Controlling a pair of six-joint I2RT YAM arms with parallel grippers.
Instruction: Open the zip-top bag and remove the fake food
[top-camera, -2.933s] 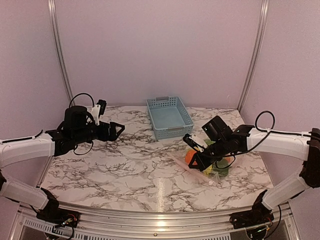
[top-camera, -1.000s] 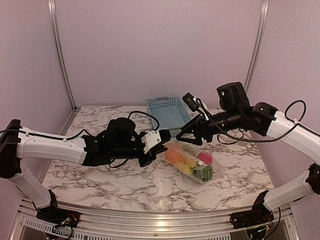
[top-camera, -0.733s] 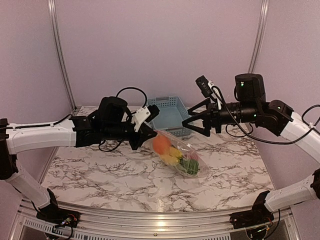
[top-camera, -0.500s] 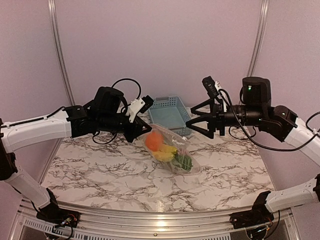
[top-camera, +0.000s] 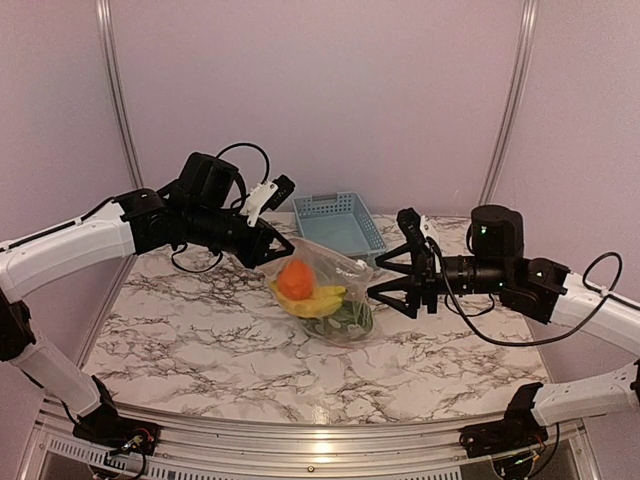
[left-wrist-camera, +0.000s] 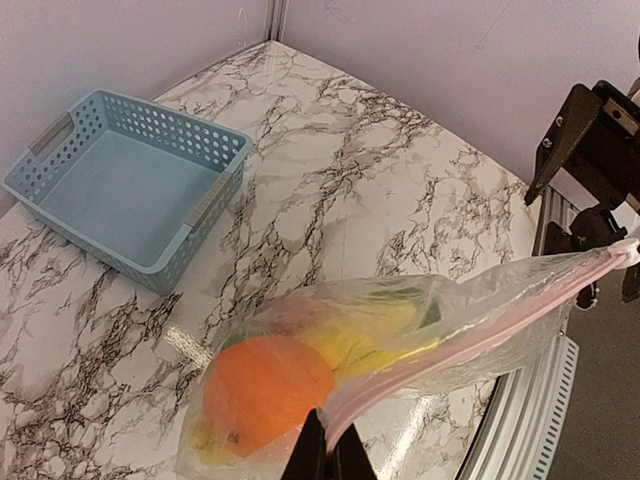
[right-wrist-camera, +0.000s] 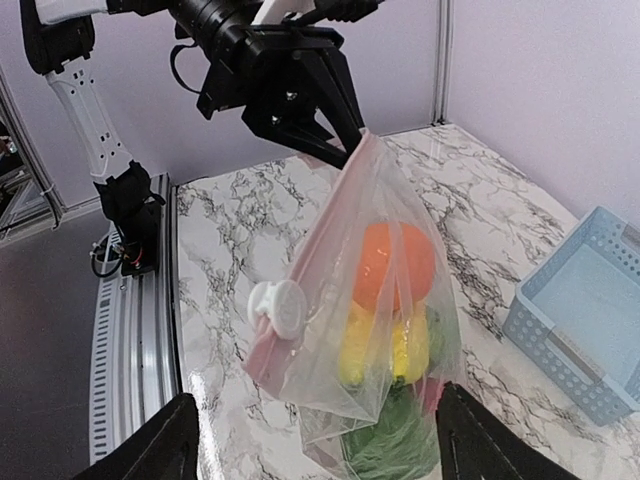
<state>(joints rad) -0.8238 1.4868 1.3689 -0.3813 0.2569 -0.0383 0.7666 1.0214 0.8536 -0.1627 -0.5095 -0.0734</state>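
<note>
Marble table lies below both claws. The light blue basket is behind them, well apart from either. The zip-top bag hangs from the left claw, which is pressed together on one end of the zip strip. The bag sags down and away from it toward the right claw. We cannot tell whether the bag's bottom touches the table. The right claw is spread wide and holds nothing, with the bag just ahead of it, in line with the gap between its fingers.

The fake food is all inside the bag, below the left claw: orange ball on top, banana under it, a dark green piece lowest. A small white slider tab sits on the strip at the end nearest the right claw, ahead and slightly left in its wrist view.

Our call: this is the opening step, the bag looks sealed and nothing is out yet. The next move likely needs the right claw to go forward, close on that tab and draw it along the strip. The tab is small and the film is slack, so aim matters.
</note>
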